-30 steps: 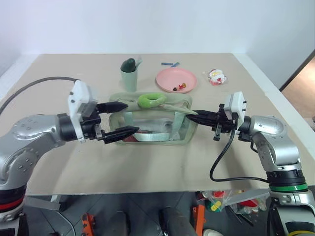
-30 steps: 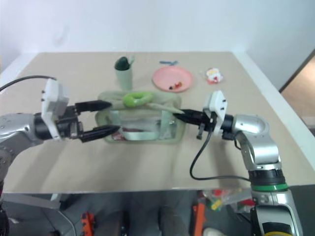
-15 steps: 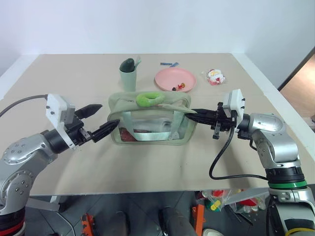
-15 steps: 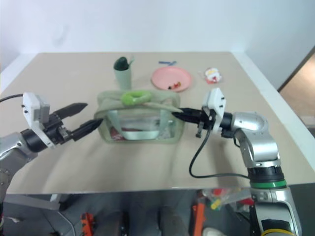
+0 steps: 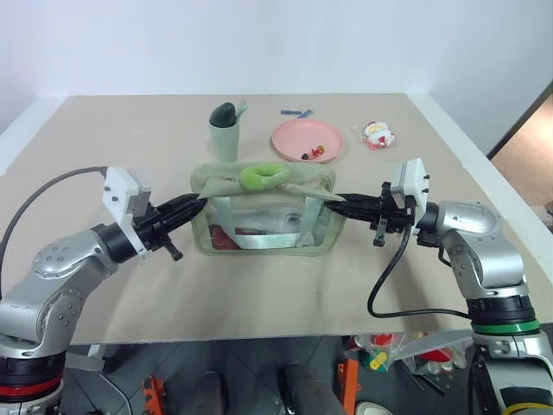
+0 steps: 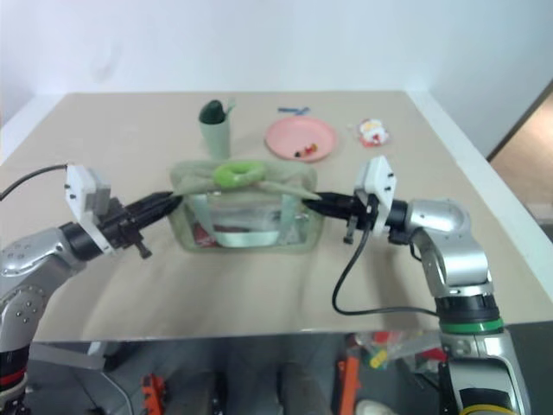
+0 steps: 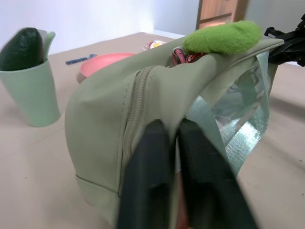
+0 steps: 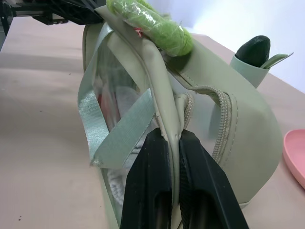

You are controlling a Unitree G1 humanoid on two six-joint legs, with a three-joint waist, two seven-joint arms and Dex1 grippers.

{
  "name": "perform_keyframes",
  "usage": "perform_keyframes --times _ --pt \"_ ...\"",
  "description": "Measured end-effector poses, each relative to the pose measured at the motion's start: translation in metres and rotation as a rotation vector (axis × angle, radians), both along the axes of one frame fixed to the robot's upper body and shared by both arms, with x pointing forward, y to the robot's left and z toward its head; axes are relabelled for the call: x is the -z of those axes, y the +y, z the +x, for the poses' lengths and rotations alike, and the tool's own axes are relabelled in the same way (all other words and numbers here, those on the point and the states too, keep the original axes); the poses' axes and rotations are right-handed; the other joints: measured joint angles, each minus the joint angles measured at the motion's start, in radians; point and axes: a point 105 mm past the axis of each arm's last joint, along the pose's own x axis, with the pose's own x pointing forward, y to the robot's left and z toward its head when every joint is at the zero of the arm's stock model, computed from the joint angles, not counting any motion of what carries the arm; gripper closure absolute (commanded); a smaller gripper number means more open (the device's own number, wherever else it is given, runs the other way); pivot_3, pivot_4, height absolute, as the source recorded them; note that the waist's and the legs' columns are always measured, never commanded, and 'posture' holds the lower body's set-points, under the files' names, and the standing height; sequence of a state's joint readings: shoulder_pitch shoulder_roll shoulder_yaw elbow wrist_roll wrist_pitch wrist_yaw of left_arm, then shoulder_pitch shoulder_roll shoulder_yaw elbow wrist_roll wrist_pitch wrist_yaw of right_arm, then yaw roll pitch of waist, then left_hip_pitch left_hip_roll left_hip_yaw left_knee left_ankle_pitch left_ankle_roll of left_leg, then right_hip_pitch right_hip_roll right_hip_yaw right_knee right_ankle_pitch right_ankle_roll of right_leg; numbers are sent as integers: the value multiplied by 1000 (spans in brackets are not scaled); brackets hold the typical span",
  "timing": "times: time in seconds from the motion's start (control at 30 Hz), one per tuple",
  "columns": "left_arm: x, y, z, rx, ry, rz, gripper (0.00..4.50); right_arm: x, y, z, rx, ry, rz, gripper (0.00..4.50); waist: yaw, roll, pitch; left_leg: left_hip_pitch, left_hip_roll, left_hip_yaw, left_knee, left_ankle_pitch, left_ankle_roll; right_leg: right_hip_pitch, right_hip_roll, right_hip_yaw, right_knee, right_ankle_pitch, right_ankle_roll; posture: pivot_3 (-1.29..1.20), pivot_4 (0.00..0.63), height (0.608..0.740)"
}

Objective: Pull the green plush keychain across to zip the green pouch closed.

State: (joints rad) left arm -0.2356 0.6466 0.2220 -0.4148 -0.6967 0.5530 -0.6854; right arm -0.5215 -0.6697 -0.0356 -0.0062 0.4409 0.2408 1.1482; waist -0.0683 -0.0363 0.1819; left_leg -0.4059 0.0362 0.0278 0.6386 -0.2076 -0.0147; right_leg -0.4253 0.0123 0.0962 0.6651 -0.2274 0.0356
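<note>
The green pouch (image 5: 263,235) stands mid-table, pale sage with clear side panels and a strap. The green plush keychain (image 5: 264,175), a bright lime fuzzy ring, lies on the pouch's top near the middle, by the zip. My left gripper (image 5: 195,206) is shut on the fabric at the pouch's left end; the left wrist view shows its fingers (image 7: 147,157) pinched against that end, with the keychain (image 7: 221,37) beyond. My right gripper (image 5: 339,201) is shut on the pouch's right end, and its fingers (image 8: 152,162) clamp the edge seam below the keychain (image 8: 152,26).
Behind the pouch stands a pale green cup (image 5: 226,134) with a dark object in it. A pink plate (image 5: 308,138) with small items, a red-and-white toy (image 5: 378,135) and a small blue item (image 5: 299,112) lie further back. The table's edge (image 5: 484,186) runs along the right.
My left gripper, open beside the pouch's left end before, has moved in and shut on that end. The right gripper has kept its hold and place.
</note>
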Motion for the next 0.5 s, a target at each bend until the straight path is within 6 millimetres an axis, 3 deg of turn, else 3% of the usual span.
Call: perform_keyframes --times 0.17,0.33,0.43,0.5 --pt "1 -2 0 7 -5 10 4500 0 0 -4 -12 61 3 1832 0 0 0 0 0 0 0 0 0 0 0 0 0 0 0 0 150 740" --pt "1 -2 0 15 -8 18 4500 -34 5 -7 -42 11 -27 105 0 0 0 0 -1 0 1 0 0 0 -1 1 0 0 0 0 150 740" --pt "2 -3 0 19 -7 20 4500 -64 20 -15 -107 -80 -21 39 0 0 0 0 0 -1 0 0 0 0 0 -1 0 0 0 0 150 740" --pt "2 -4 -1 22 -7 21 4500 -72 37 -18 -139 -108 -16 39 0 -1 -1 0 0 -1 0 0 0 0 0 -1 0 0 0 0 150 740"
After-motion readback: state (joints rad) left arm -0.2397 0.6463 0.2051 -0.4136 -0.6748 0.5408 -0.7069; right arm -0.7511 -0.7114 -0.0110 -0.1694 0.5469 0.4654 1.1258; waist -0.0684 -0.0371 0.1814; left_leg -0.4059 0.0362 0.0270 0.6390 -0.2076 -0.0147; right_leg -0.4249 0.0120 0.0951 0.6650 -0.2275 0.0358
